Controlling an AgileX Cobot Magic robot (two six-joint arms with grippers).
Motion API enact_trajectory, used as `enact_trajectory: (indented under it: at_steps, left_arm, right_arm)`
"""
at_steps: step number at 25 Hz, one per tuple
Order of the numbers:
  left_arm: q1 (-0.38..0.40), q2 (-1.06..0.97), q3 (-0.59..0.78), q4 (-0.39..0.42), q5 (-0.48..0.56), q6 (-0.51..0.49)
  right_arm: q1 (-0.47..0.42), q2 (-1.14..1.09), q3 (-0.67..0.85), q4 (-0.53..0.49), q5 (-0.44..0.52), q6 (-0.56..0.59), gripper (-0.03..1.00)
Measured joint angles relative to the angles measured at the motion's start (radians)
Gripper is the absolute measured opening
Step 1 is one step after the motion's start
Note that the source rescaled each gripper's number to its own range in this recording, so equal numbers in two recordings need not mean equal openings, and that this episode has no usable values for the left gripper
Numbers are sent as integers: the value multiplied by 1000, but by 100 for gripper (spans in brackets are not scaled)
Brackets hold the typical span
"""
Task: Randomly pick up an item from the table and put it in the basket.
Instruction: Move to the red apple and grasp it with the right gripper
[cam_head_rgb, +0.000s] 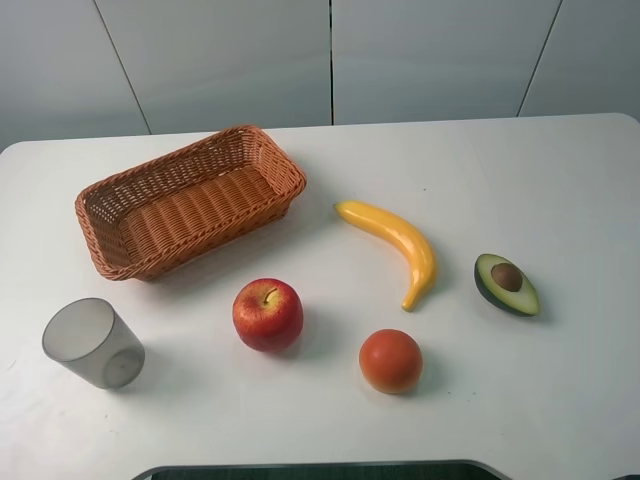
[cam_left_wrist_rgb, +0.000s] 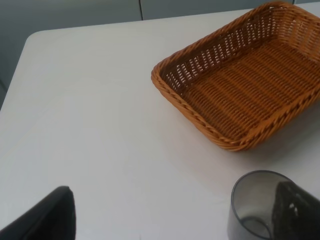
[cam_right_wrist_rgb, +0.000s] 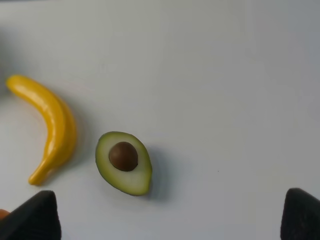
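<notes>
A glossy red apple (cam_head_rgb: 267, 314) with a yellowish patch at its stem dimple sits on the white table (cam_head_rgb: 560, 190), in front of the wicker basket (cam_head_rgb: 190, 200). The basket is empty and also shows in the left wrist view (cam_left_wrist_rgb: 240, 85). Neither arm shows in the high view. In the left wrist view the left gripper (cam_left_wrist_rgb: 175, 220) has its two dark fingertips (cam_left_wrist_rgb: 47, 215) wide apart, open and empty, above the table near the grey cup. The right gripper (cam_right_wrist_rgb: 172, 220) is open and empty too, held high and short of the avocado half. The apple is out of both wrist views.
A grey translucent cup (cam_head_rgb: 92, 343) stands at the front left, also in the left wrist view (cam_left_wrist_rgb: 255, 205). An orange-red round fruit (cam_head_rgb: 390, 361), a yellow banana (cam_head_rgb: 395, 243) and an avocado half (cam_head_rgb: 505, 284) lie to the right; banana (cam_right_wrist_rgb: 50, 125) and avocado (cam_right_wrist_rgb: 124, 162) show in the right wrist view.
</notes>
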Motion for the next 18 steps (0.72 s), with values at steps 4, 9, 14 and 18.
enact_trajectory:
  at_steps: [4,9,14,18]
  left_arm:
    - [0,0,0,0,0,0]
    - [0,0,0,0,0,0]
    - [0,0,0,0,0,0]
    - [0,0,0,0,0,0]
  right_arm:
    - [2,174,-72,2,-11,-84,72]
    - [140,388,-160,4,-14,-185,72]
    - [349,605,-213,-31,-33,-194,79]
    - [498,773,-252,-42,-84,-196,98]
